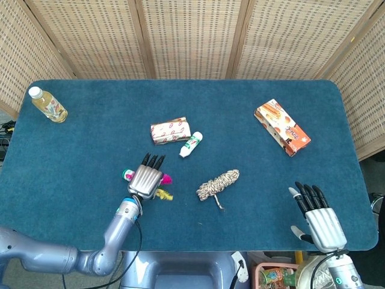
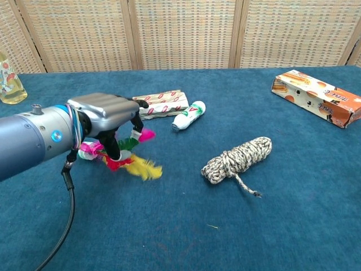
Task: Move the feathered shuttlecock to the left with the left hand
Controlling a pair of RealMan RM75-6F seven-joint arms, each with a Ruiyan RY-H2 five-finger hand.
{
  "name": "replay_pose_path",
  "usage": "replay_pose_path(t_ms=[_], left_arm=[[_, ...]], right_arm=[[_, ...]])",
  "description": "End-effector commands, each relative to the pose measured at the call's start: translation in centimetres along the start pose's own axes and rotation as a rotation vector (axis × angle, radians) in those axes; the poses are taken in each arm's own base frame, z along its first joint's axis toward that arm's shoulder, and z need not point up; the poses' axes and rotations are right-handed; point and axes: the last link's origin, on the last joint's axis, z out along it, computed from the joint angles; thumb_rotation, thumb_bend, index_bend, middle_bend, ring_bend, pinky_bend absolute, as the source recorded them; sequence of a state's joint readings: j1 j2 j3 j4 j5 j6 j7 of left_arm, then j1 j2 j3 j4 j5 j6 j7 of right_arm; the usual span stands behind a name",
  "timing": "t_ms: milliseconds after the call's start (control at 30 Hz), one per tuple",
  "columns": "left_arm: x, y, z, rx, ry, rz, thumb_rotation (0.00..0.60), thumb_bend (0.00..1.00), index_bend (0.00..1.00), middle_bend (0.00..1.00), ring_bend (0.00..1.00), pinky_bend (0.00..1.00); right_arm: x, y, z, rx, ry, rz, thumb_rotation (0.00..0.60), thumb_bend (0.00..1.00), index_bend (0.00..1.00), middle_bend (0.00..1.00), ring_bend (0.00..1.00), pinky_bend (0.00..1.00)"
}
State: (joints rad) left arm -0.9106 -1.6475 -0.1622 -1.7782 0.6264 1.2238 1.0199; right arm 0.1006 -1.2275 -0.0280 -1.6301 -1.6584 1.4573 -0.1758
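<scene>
The table [image 1: 72, 156] is a rounded rectangle covered in dark teal felt-like cloth, backed by woven cane screens [image 1: 186, 36]. The widest bare stretch lies on the left half, between the left hand [image 1: 146, 179] and the small plastic bottle [image 1: 48, 104] of yellowish liquid standing near the far left corner; the near edge in front of the hand is also bare.

The feathered shuttlecock [image 2: 121, 161] sits under the left hand [image 2: 107, 113] in the near-left middle of the table. Its feathers are pink, green, red and yellow, fanning toward the right, with a yellow plume sticking out just beside the thumb. The silver hand arches over it with dark fingers [image 2: 135, 121] curled down around the feathers; it appears to grip the shuttlecock, though whether the toy is lifted off the cloth cannot be told from either view.

Beyond the hand lie a flat red-and-white wrapped packet [image 1: 170, 130] and, touching its right end, a small white tube [image 1: 190, 144] with green print. A coil of mottled rope [image 1: 218, 184], one loose end trailing, lies well apart to the right. An orange-and-white carton [image 1: 282, 127] lies at an angle toward the far right.

The right hand [image 1: 317, 217] hovers over the near right edge, palm down, fingers straight and spread, holding nothing.
</scene>
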Motion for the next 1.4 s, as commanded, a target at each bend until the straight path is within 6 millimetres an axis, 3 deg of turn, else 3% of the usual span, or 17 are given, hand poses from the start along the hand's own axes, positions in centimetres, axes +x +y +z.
replay_pose_path(t_ms=[33, 267, 500, 700, 867, 1400], left_arm=[[1.8, -1.2, -0.8, 0.016, 0.055, -0.055, 0.6, 0.38, 0.63, 0.0, 0.0, 0.0], [3.4, -5.7, -3.5, 0.07, 0.127, -0.141, 0.6, 0.38, 0.63, 0.0, 0.0, 0.0], [2.3, -10.9, -6.0, 0.151, 0.169, -0.211, 0.6, 0.38, 0.63, 0.0, 0.0, 0.0], [1.0, -14.0, -6.7, 0.21, 0.165, -0.241, 0.6, 0.38, 0.62, 0.0, 0.0, 0.0], [0.4, -15.1, -6.7, 0.217, 0.161, -0.264, 0.6, 0.38, 0.62, 0.0, 0.0, 0.0], [0.4, -15.3, -6.9, 0.206, 0.173, -0.26, 0.6, 0.38, 0.6, 0.0, 0.0, 0.0]], right_arm=[[-0.1, 0.0, 0.0, 0.001, -0.002, -0.002, 0.6, 0.17, 0.04, 0.0, 0.0, 0.0], [-0.2, -0.1, 0.0, 0.001, -0.005, -0.01, 0.6, 0.17, 0.04, 0.0, 0.0, 0.0], [-0.5, -0.4, 0.0, 0.007, -0.015, -0.022, 0.6, 0.17, 0.04, 0.0, 0.0, 0.0], [-0.8, -0.6, 0.0, 0.011, -0.023, -0.032, 0.6, 0.17, 0.04, 0.0, 0.0, 0.0], [-0.9, -0.7, 0.1, 0.009, -0.026, -0.036, 0.6, 0.17, 0.04, 0.0, 0.0, 0.0], [-0.9, -0.6, 0.1, 0.009, -0.025, -0.037, 0.6, 0.17, 0.04, 0.0, 0.0, 0.0]])
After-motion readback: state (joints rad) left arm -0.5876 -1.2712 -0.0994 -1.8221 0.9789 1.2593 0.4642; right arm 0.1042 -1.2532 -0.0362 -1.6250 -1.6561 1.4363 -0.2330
